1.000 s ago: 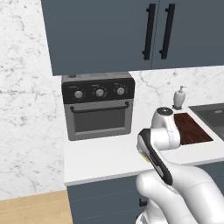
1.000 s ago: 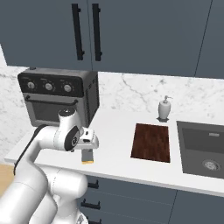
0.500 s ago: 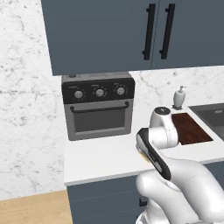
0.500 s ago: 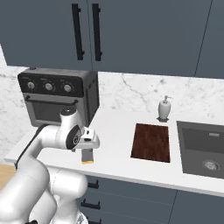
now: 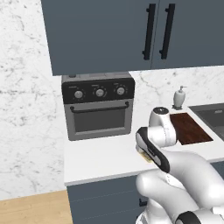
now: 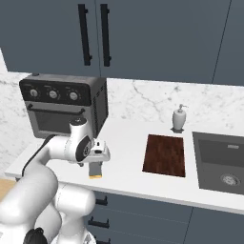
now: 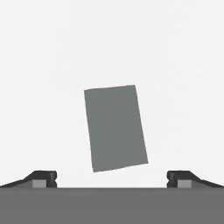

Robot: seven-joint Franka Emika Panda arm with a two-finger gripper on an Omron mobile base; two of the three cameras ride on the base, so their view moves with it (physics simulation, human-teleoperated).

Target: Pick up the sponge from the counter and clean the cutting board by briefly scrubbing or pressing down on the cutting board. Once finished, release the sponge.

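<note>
Far left on the counter (image 6: 128, 164) sits a dark toaster oven (image 6: 62, 109) pushed back against the marble wall, with a strip of bare white worktop in front of it running out to the near edge. Just right of the oven's front corner the white arm bends down over the counter, and the gripper (image 7: 112, 178) hangs directly above the sponge (image 7: 115, 127). From the hand's own view the sponge's grey-green scrub face is a slightly skewed rectangle lying flat on the white surface, centred between the two dark finger tips, which stand spread wide with clear room on either side of the block and are not touching it. From the right base view the sponge (image 6: 96, 170) shows its yellow lower part under the hand, close to the counter's near edge, with only a narrow margin of white before the drop-off. From the left base view a sliver of the sponge (image 5: 146, 155) peeks out from behind the forearm. To the right of the sponge lies an open stretch of bare counter, nothing standing in it, before the cutting board (image 6: 164, 155) begins, well apart from the sponge. The board lies flat, its long sides running near to far, its near end short of the counter edge. Behind its far right corner, by the wall, stands a small soap dispenser (image 6: 178, 117). Just right of the board, separated by a thin strip of counter, is the dark sink basin (image 6: 220, 163).
</note>
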